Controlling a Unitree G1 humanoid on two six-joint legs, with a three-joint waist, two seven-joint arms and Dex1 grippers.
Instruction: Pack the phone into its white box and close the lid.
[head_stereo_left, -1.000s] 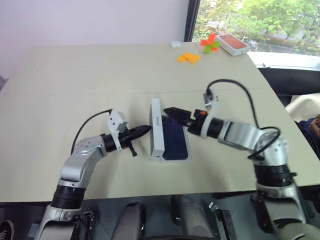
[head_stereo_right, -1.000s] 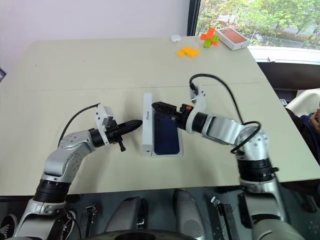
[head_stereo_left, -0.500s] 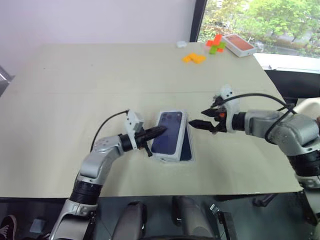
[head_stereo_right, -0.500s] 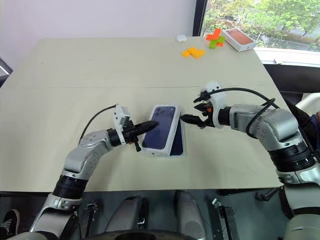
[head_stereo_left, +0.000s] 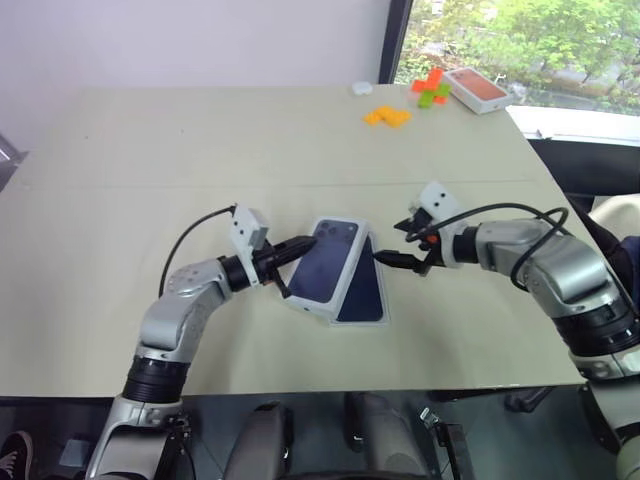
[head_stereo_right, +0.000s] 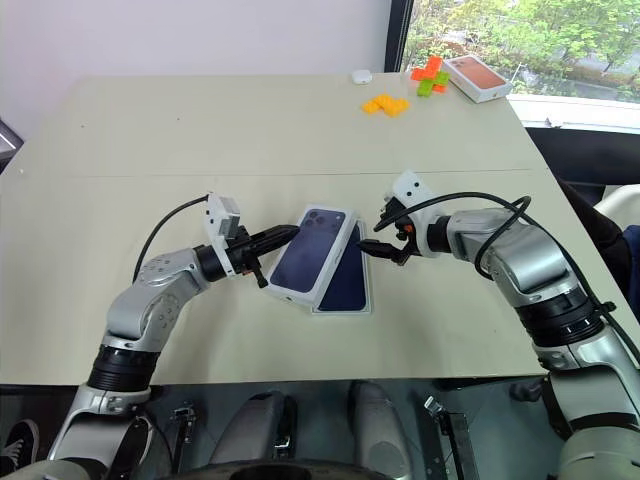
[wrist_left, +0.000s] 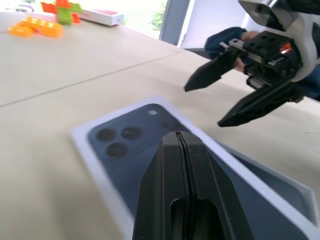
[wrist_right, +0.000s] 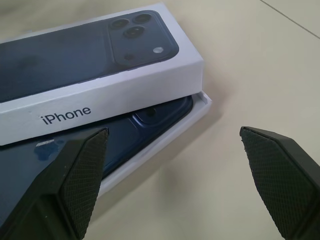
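The lid (head_stereo_right: 310, 255), white with a dark blue phone picture facing up, lies askew and tilted over the white box (head_stereo_right: 365, 300) at the table's middle. Under the lid's raised edge the navy phone (wrist_right: 150, 117) lies in the box, whose corner (wrist_right: 202, 106) sticks out. My left gripper (head_stereo_right: 285, 233) is shut, and its tip hovers just above the lid's left edge. My right gripper (head_stereo_right: 375, 230) stands open just right of the lid and box, holding nothing; it also shows as the gripper (wrist_left: 205, 106) beyond the lid.
At the table's far right lie orange blocks (head_stereo_left: 388, 116), red and green blocks (head_stereo_left: 430, 88), a white box with an orange-red top (head_stereo_left: 478, 90) and a small white object (head_stereo_left: 361, 88). A person's dark sleeve (wrist_left: 225, 37) shows beyond the table's right edge.
The lid, which stood on its long edge left of the box, has tipped over onto the box, picture up. My right gripper drew back to the right and rolled. The camera shifted.
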